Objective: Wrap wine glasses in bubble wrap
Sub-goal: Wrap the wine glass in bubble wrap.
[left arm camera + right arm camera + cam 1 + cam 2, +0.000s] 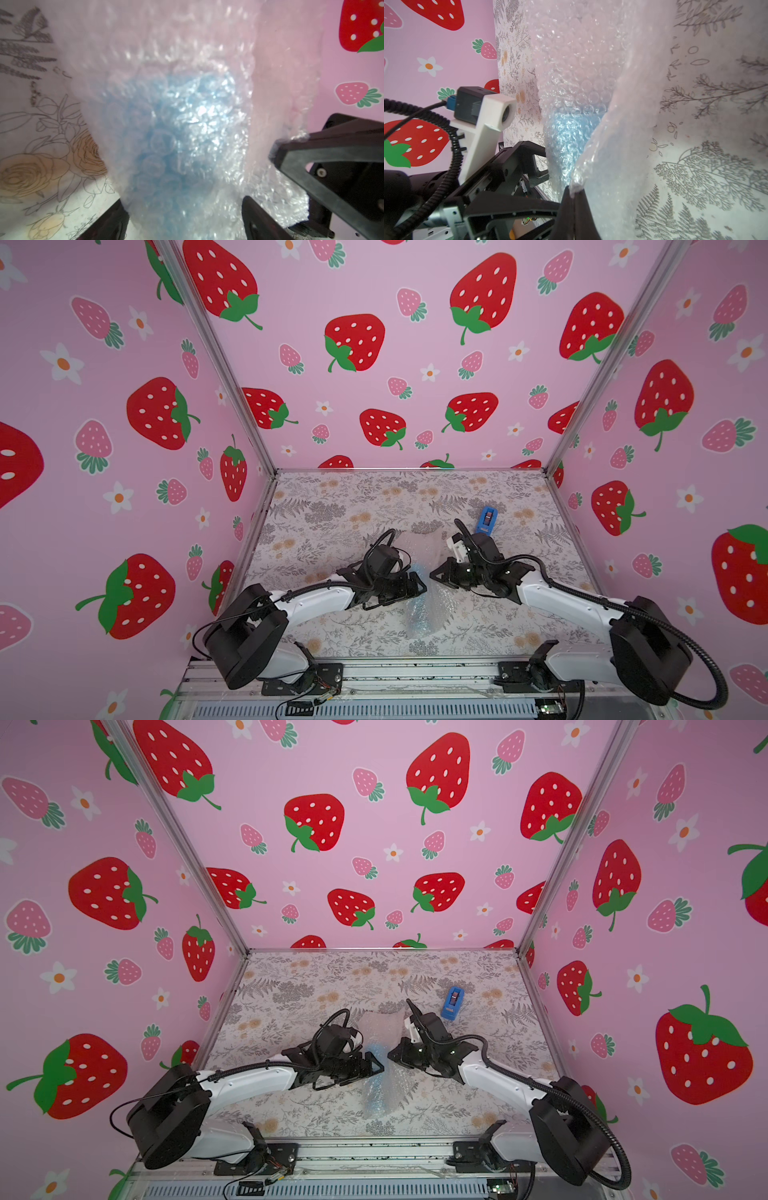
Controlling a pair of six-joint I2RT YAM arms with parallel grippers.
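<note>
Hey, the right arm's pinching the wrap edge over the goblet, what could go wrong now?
The right fingers pinch only a thin edge of the wrap; it could slip free and the fold spring open. The left fingers stand open around the goblet, so pulling might roll it.

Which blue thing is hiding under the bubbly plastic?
The light blue goblet, showing faintly through the bubble wrap around it. The darker blue tape dispenser sits bare, outside the wrap.
</note>
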